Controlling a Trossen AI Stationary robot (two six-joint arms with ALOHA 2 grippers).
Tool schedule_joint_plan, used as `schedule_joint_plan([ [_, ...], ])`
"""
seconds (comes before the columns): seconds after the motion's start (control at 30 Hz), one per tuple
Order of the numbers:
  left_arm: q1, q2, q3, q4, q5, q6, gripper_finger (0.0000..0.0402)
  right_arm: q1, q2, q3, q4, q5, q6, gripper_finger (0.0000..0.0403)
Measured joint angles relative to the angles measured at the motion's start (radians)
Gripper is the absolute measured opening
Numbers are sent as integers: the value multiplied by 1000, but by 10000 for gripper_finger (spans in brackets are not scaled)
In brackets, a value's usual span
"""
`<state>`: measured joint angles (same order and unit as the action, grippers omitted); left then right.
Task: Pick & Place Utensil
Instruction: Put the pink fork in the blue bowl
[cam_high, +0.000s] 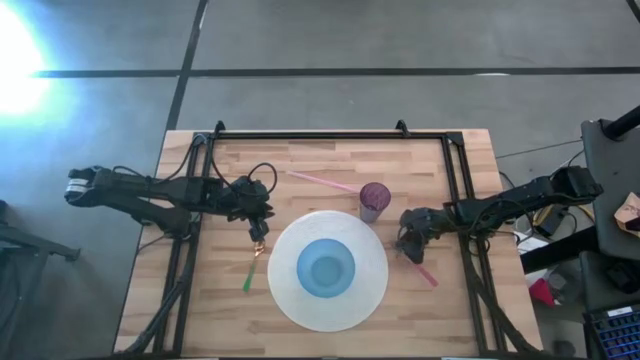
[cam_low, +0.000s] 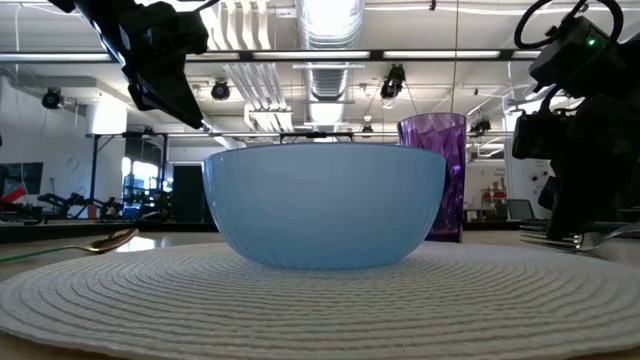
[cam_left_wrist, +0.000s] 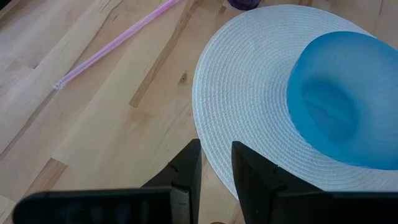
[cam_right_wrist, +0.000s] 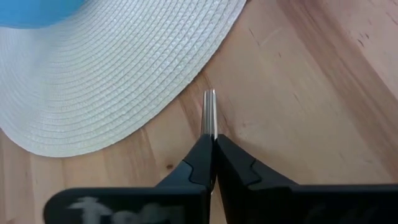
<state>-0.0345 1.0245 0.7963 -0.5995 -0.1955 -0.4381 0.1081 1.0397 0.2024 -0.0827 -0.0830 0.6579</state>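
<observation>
Gripping a metal utensil edge-on, my right gripper sits beside the placemat; left gripper slightly apart, empty. Placement pending.

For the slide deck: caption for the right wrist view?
Right claw shut on thin metal utensil beside white woven placemat.

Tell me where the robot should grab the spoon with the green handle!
The spoon lies flat on the table, left of the white mat. Probably best on the green handle, near its middle, coming straight down from above: it's thin, straight and clear of the mat. The left gripper is well above the bowl end.
</observation>
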Motion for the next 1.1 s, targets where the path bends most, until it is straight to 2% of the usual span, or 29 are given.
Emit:
schedule_joint_plan([
  [0.6,0,0,0,0,0,0,81,0,-1,-2,11,-5,-3,8],
  [1.1,0,0,0,0,0,0,81,0,-62,-6,-4,-10,-9,7],
])
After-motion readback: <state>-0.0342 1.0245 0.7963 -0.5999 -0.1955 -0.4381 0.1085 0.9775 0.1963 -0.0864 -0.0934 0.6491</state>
